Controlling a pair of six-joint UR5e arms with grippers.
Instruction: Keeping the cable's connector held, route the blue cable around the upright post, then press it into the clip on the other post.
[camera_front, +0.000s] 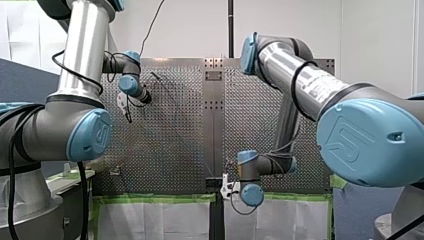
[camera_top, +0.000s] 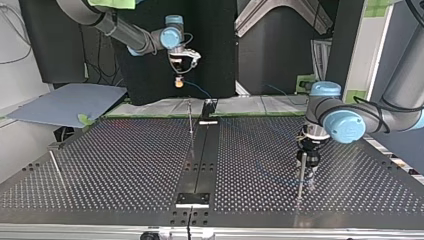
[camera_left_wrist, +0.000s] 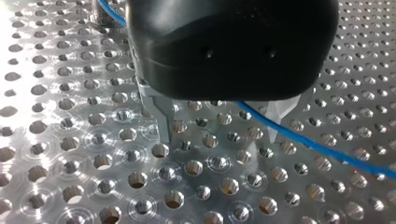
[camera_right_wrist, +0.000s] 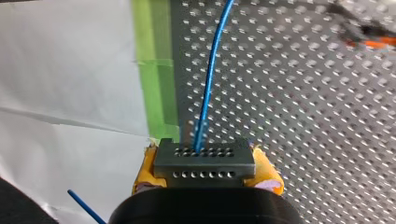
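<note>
As both arms reach over it, table (camera_top: 100, 165): perforated metal, with the blue cable (camera_right_wrist: 210, 70) running across it.
Right gripper (camera_right_wrist: 205, 161): hangs high above the table's far edge in the top view, yellow pads (camera_right_wrist: 267, 173) closed on the connector (camera_right_wrist: 205, 170).
Left gripper (camera_left_wrist: 219, 135): down at the table, jaws apart and gripping nothing; the cable crosses at their tips.
Post (camera_top: 302, 175): upright, just beside the left gripper.
Risk: the spread jaws only guide the cable, so a pull from the raised connector could lift it clear of the post. Too much tension could drag the connector out of the pads.
Views: only the right wrist view shows the grip on the connector. Only the left wrist view shows the spread fingers (camera_left_wrist: 156, 114). The top view and the left wrist view show the post standing beside them. No view lets me pick out the clip.
</note>
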